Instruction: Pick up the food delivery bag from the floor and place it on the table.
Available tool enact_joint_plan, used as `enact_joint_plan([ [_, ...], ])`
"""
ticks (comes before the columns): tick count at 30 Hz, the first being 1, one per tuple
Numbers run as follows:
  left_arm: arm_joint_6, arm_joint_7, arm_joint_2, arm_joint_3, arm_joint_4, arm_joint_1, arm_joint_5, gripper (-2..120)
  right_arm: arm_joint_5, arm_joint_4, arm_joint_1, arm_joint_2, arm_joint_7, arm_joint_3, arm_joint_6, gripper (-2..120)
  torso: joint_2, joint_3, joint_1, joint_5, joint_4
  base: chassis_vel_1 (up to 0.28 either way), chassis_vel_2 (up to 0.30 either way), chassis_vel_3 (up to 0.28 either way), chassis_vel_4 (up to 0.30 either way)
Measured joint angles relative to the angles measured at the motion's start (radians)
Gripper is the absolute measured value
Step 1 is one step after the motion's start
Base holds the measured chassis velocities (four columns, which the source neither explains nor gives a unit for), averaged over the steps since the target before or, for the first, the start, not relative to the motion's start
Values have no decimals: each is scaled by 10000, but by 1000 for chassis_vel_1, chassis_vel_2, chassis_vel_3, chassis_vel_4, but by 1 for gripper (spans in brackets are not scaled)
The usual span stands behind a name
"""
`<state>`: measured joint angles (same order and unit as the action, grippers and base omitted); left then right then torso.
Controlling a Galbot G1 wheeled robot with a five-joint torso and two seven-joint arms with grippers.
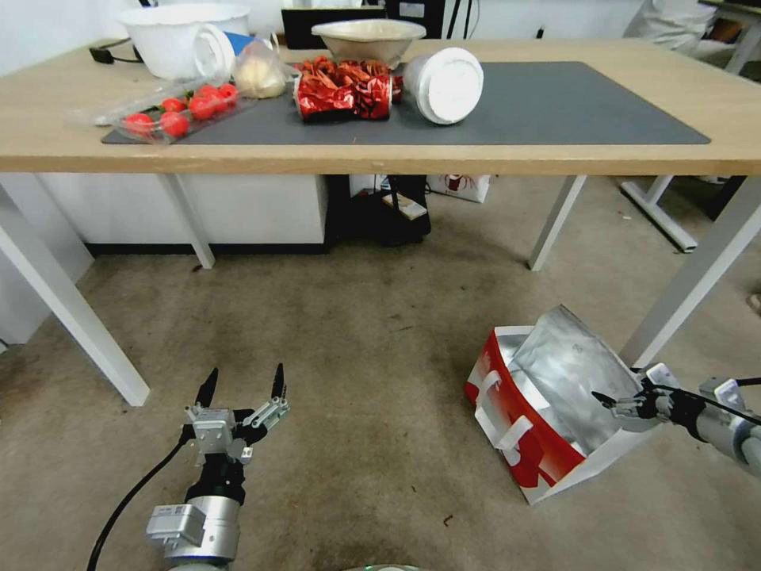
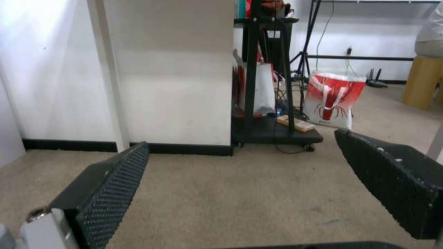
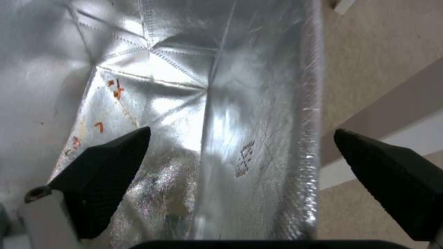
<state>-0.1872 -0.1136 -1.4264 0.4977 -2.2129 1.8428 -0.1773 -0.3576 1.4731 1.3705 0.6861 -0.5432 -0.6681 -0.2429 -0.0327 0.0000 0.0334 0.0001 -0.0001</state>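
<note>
Bag (image 1: 539, 412) lower right partly hides our right gripper (image 1: 606, 400), jaws apart astride its foil wall; left gripper (image 1: 242, 384) open.

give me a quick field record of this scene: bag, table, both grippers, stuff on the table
bag: food delivery bag on the carpet by a white table leg, upright, foil lining facing up
table: table with a grey mat, bag not on it
right gripper: right gripper at the bag's mouth, jaws open astride the foil wall, not closed on it
left gripper: left gripper low over bare carpet, jaws open, holding nothing
on table: tomato tray, red snack packet, white cup on its side, bowls
</note>
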Motion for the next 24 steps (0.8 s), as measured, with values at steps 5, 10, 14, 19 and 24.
enact_joint_plan([
  [5,-6,-48,23,40,61,-16,-17,100,104,-262,-427,82,-61,440,-47,100,0,0,0,-1,1,0,0,0,0],
  [10,-12,-92,37,50,109,-45,-26,100,121,-333,-615,147,-170,610,-200,91,0,-1,0,-1,1,0,0,0,0],
  [14,-17,-137,51,54,133,-67,-40,100,119,-333,-561,155,-158,602,-210,77,0,0,0,-1,1,0,0,0,0],
  [19,-37,-153,52,44,172,-90,-50,100,111,-269,-375,110,-160,473,-206,58,0,0,0,-1,0,0,0,0,0],
  [24,-41,-153,35,31,226,-108,-51,100,128,-294,-310,84,-263,412,-146,45,-1,0,0,-1,0,0,0,0,0],
])
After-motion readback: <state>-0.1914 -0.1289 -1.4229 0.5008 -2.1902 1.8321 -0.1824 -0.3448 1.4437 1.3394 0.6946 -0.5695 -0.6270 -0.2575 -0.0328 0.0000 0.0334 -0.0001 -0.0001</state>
